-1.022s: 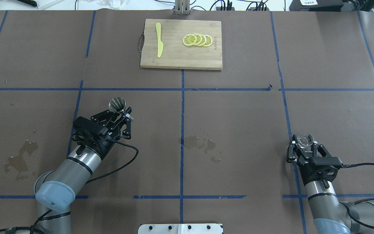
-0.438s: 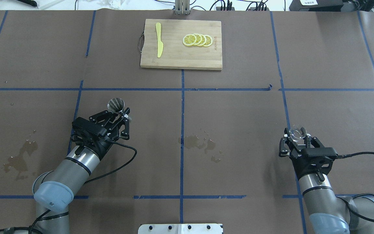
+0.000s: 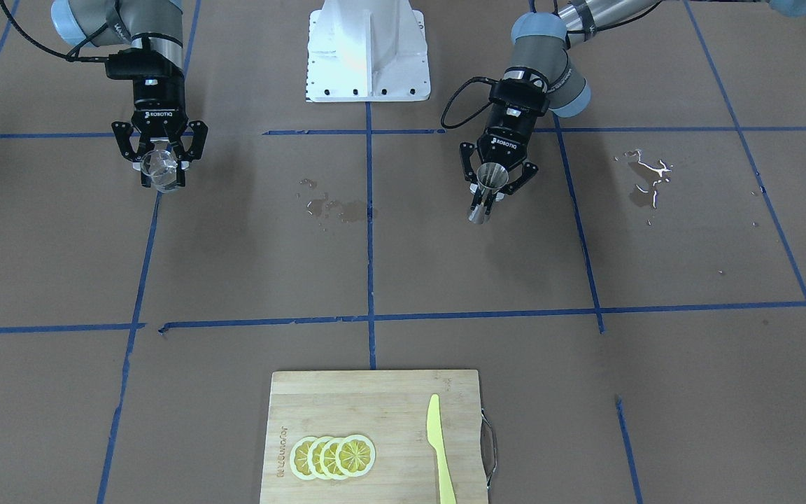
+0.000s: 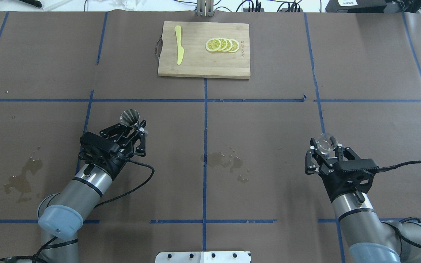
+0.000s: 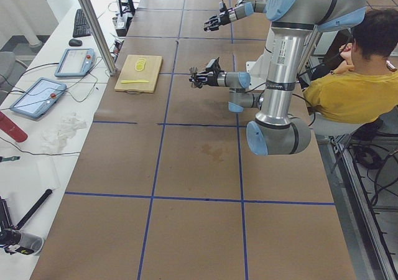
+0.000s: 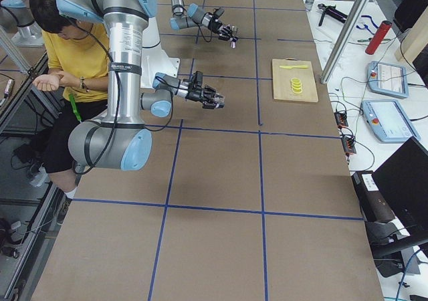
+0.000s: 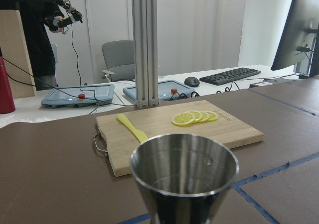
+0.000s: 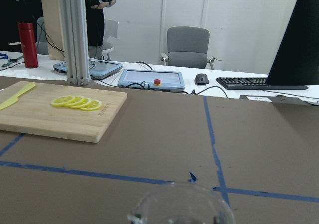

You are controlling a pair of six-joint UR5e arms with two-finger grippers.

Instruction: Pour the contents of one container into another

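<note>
The shiny steel jigger [image 4: 130,116] stands upright in my left gripper [image 4: 136,128], which is shut on its narrow waist, left of the table's middle. The front-facing view shows the jigger [image 3: 491,175] off the table in the left gripper [image 3: 492,190]. Its open top cone [image 7: 184,167] shows at the bottom of the left wrist view. The clear glass cup [image 4: 326,141] sits in my right gripper [image 4: 326,149], which is shut on it at the table's right. From the front, the cup [image 3: 159,165] hangs in the right gripper [image 3: 162,172] above the table. Only its rim [image 8: 179,205] shows in the right wrist view.
A bamboo cutting board [image 4: 196,65] at the far middle carries lemon slices [image 4: 222,45] and a yellow knife [image 4: 178,44]. Wet spills mark the paper at the centre [image 4: 225,160] and the left [image 4: 22,179]. A person in a yellow shirt [image 5: 354,93] sits behind the robot.
My right gripper has carried the glass cup forward and to the left, toward the table's middle. The left gripper with the jigger has barely moved.
</note>
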